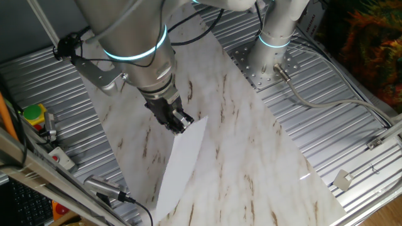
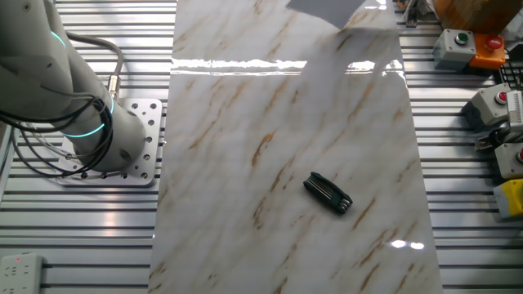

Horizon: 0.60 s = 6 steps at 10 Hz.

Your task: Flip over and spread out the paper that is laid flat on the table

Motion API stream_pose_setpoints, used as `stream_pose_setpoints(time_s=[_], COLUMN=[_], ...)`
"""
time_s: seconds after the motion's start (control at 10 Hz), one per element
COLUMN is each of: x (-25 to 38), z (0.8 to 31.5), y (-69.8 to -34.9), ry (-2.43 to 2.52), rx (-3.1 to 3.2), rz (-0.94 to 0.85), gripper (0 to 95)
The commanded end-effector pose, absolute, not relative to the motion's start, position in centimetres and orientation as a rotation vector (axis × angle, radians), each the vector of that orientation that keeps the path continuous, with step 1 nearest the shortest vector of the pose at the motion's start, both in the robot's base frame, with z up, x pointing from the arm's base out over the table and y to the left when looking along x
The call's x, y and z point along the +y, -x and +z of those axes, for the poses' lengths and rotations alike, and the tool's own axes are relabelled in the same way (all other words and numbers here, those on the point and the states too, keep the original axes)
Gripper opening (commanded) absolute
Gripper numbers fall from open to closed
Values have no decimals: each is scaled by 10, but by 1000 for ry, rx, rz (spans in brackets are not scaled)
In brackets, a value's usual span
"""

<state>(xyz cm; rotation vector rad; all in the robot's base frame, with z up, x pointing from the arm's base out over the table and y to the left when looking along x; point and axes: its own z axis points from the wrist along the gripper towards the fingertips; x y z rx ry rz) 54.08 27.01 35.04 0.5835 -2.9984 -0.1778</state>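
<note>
The hand (image 1: 180,121) was clamped on one corner of the paper (image 1: 181,166), its two fingers pinched together over the sheet's upper edge; the rest of the sheet hung down and away from that corner, tilted up off the bench (image 1: 251,150), with its far end low near the bench's front edge; whether that end touched the surface could not be told. In the other fixed view only a corner of the paper (image 2: 325,10) showed at the top of the frame, and a dark folding tool (image 2: 328,193) lay on the bench (image 2: 245,122), well apart from the sheet.

The likeliest trouble seemed to be the thin grip; a sheet held by one corner could slide out of the fingers or tear there if the arm swung quickly. The limp sheet could also fold on itself as it turned, landing creased or doubled rather than flat. A trailing end near the bench edge might drop over the side or snag on the ribbed metal panel (image 1: 56,88); letting go too high would leave the landing to the air.
</note>
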Motion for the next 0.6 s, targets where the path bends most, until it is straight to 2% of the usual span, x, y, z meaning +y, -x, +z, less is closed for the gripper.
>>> stream_pose_setpoints(time_s=[0.1, 0.6], x=[258, 226], z=[345, 342], y=[-542, -541], ry=[-687, -808], rx=[-2990, -2985], rz=[-83, -37], gripper=[0, 0])
